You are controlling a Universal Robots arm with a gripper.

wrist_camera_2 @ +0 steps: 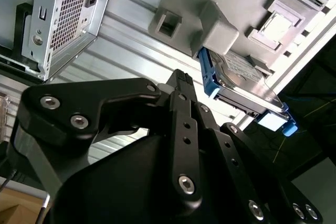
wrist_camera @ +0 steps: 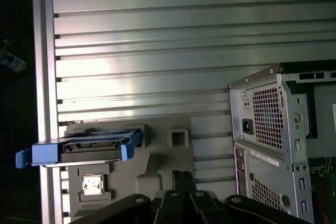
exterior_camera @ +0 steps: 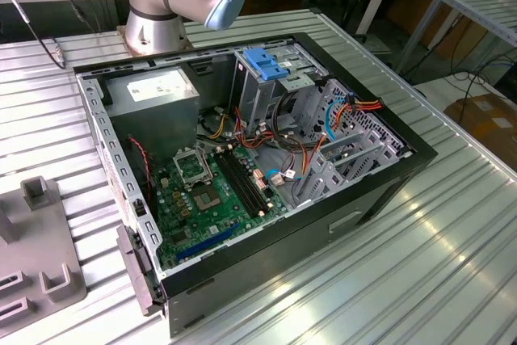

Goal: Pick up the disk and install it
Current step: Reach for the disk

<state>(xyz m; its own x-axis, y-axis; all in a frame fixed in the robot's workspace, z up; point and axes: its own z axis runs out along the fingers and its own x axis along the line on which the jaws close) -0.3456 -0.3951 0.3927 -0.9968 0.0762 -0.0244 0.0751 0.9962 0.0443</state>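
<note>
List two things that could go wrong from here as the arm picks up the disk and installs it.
1. The disk rests on the grey fixture with a blue end past the table edge; a clumsy approach by the gripper might push it off.
2. Loose cables crowd the open case and might snag the disk.

About nine o'clock from black gripper (wrist_camera: 182, 176), flat silver-grey metal disk (wrist_camera: 86, 148) with blue rails, on grey moulded fixture (wrist_camera: 157, 174); at two o'clock, perforated grey metal computer case (wrist_camera: 268, 124).
</note>
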